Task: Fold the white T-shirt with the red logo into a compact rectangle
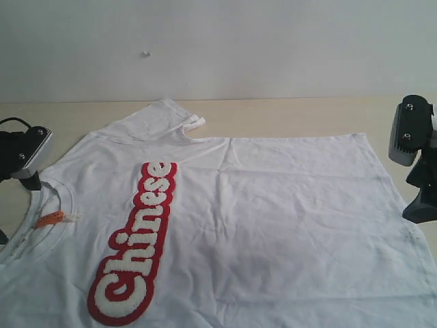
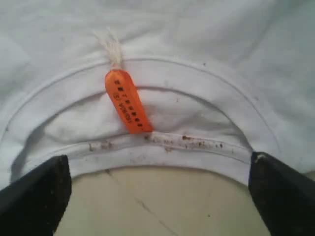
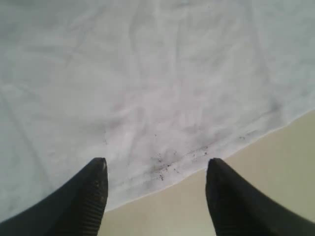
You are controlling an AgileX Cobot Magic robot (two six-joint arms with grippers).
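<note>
The white T-shirt [image 1: 273, 212] lies spread flat on the table, front up, with its neck toward the left and its hem toward the right. The red logo [image 1: 136, 239] reads "Chinese" across the chest. A small orange neck tag [image 2: 127, 101] hangs inside the ribbed collar [image 2: 167, 155]. My left gripper [image 2: 158, 158] is open just off the collar's edge, over bare table, holding nothing. My right gripper [image 3: 157, 162] is open over the speckled hem [image 3: 177, 164], its fingers [image 3: 88, 196] straddling the edge and empty.
The tan table [image 1: 287, 116] shows beyond the shirt at the back and at both sides. One short sleeve [image 1: 174, 116] points toward the back wall. The near part of the shirt runs out of the exterior view.
</note>
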